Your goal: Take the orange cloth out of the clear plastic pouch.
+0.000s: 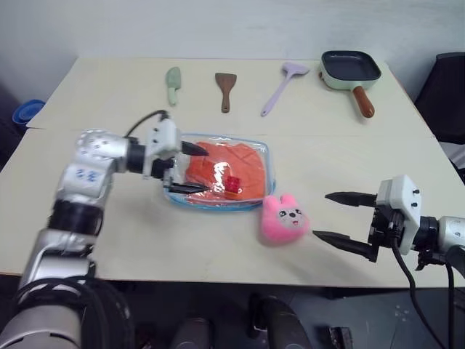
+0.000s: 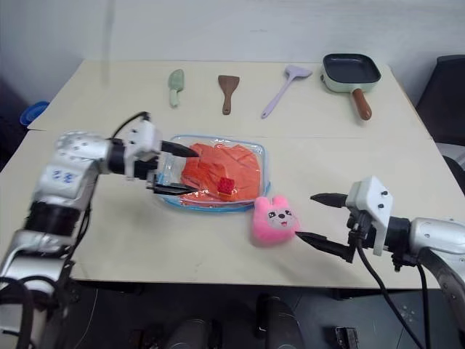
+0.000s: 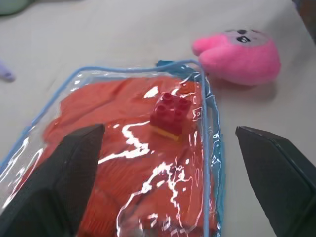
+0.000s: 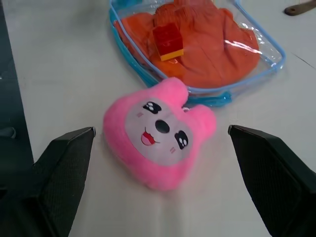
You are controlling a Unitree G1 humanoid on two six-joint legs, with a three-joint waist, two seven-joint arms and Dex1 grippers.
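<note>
The clear plastic pouch [image 1: 218,178] is seen lying flat near the middle of the pale counter [image 1: 145,240], its light blue trim visible all round. The orange cloth [image 1: 225,167] is contained inside it, wrinkled and filling most of the pouch. A small red block [image 1: 232,183] is seen against the cloth toward the pouch's near edge — whether on top of the plastic or under it cannot be told.

The left claw [image 1: 190,169] is held at the pouch's left end, its two black fingers spread apart, one over the far-left corner and one at the near-left edge; nothing is gripped between them. Contact with the plastic cannot be confirmed.

A pink plush toy [image 1: 285,219] is noted just beside the pouch's near right corner. The right claw [image 1: 340,217] is held to the right of the toy, pointing toward it, fingers wide apart and empty — not touching it.

Along the far edge of the counter are laid a green scoop [image 1: 173,84], a brown spatula [image 1: 226,90], a lilac spatula [image 1: 283,87] and a dark square pan [image 1: 352,71].
</note>
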